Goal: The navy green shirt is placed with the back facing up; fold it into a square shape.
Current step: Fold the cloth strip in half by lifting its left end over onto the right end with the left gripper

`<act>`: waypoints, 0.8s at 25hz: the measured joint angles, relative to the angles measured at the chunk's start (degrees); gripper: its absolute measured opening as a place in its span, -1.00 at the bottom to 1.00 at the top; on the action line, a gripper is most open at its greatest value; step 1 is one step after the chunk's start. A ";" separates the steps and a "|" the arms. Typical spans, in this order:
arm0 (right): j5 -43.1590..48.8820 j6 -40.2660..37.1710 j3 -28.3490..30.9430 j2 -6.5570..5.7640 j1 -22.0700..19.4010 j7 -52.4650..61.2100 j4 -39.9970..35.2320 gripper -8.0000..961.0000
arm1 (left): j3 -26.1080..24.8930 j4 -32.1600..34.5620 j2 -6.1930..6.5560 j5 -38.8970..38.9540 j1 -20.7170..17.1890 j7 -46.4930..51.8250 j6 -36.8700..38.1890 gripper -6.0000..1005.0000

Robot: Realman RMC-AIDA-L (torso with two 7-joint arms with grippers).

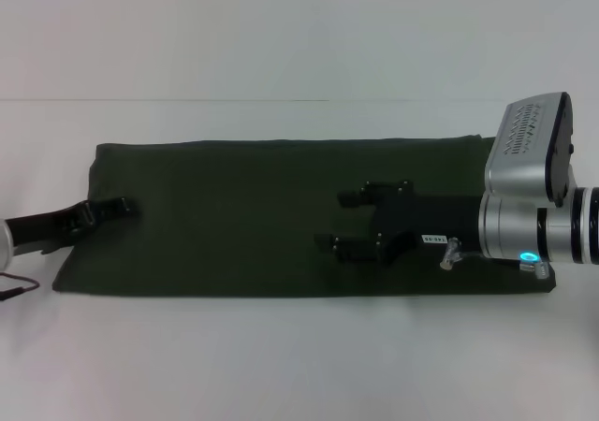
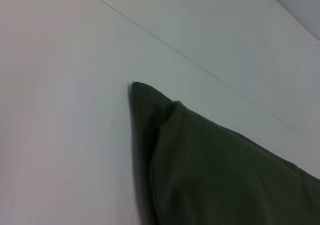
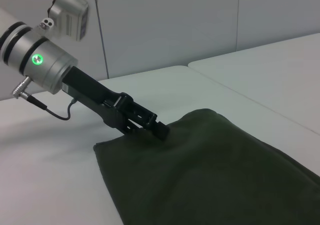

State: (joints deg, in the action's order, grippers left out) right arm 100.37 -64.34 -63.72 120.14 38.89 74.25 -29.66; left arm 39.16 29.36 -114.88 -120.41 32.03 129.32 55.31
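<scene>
I'm seeing the navy green shirt [image 1: 271,215] lying as a long folded band across the white table [image 1: 281,37], my left gripper [image 1: 120,206] open at its left end. My right gripper [image 1: 344,221] is hovering wide apart over the middle, holding nothing. If I'm lifting with only the left end secured, the layers could be sliding apart and skewing the square.

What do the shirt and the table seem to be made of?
The shirt looks like soft, matte dark-green cloth, probably knit: it lies limp, with a rounded folded edge. The table looks like a hard, smooth white board with a faint sheen and a thin seam; its exact material is unclear.
</scene>
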 joint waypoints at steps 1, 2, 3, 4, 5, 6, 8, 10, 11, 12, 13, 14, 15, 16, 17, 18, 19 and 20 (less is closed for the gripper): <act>0.00 0.00 0.00 0.00 -0.04 0.00 0.00 0.64 | 0.00 0.00 -0.12 0.00 0.15 -0.05 0.01 0.73; 0.00 0.00 0.00 0.00 -0.08 0.00 0.00 0.64 | 0.00 0.00 -0.30 0.00 0.34 -0.17 0.03 0.73; 0.00 0.00 0.00 0.00 -0.10 0.00 0.00 0.64 | 0.00 0.00 -0.46 0.00 0.50 -0.21 0.04 0.73; 0.00 0.00 0.00 0.00 -0.10 0.01 0.00 0.64 | 0.00 0.00 -0.57 0.01 0.60 -0.21 0.08 0.73; 0.00 0.00 0.00 0.00 -0.13 0.01 0.00 0.64 | -0.02 0.00 -0.63 0.10 0.67 -0.25 0.21 0.73; 0.00 0.00 0.00 0.00 -0.15 0.02 0.00 0.64 | -0.05 0.07 -0.69 0.23 0.71 -0.27 0.45 0.73; 0.01 0.00 0.00 0.00 -0.18 0.05 -0.01 0.64 | -0.12 0.32 -0.75 0.39 0.76 -0.35 1.03 0.73; 0.00 0.00 0.00 0.00 -0.20 0.08 -0.02 0.64 | -0.06 0.41 -0.74 0.32 0.90 -0.22 1.56 0.71; 0.00 0.00 0.00 0.00 -0.21 0.09 -0.02 0.64 | -0.02 0.42 -0.70 0.22 0.94 -0.22 1.65 0.70; -0.02 0.00 0.00 0.00 -0.22 0.08 -0.03 0.64 | 0.02 0.48 -0.65 0.15 0.97 -0.22 1.68 0.68; -0.05 0.00 0.00 0.00 -0.22 0.08 -0.04 0.64 | 0.04 0.57 -0.64 0.15 0.98 -0.27 1.66 0.67; -0.08 0.00 0.00 0.00 -0.22 0.08 -0.07 0.64 | 0.05 0.79 -0.65 0.13 0.94 -0.34 1.58 0.65; -0.08 -0.02 0.00 0.00 -0.22 0.08 -0.08 0.64 | 0.05 0.97 -0.68 0.13 0.90 -0.36 1.47 0.64; -0.07 -0.04 0.00 0.00 -0.19 0.09 -0.10 0.64 | 0.05 1.13 -0.68 0.12 0.86 -0.36 1.42 0.56; -0.06 -0.05 0.00 0.00 -0.16 0.14 -0.13 0.64 | 0.05 1.26 -0.69 0.11 0.84 -0.37 1.41 0.48; -0.05 -0.06 0.00 0.00 -0.14 0.18 -0.15 0.64 | 0.05 1.42 -0.69 0.11 0.81 -0.37 1.38 0.40; -0.05 -0.11 0.00 0.00 -0.13 0.22 -0.19 0.64 | 0.04 1.50 -0.69 0.10 0.82 -0.37 1.37 0.32; -0.06 -0.14 0.00 0.00 -0.13 0.28 -0.23 0.64 | 0.04 1.55 -0.68 0.09 0.83 -0.37 1.38 0.23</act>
State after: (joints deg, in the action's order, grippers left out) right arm 100.31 -64.48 -63.72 120.14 38.76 74.52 -29.89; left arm 39.20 30.91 -115.56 -120.32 32.86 128.95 56.69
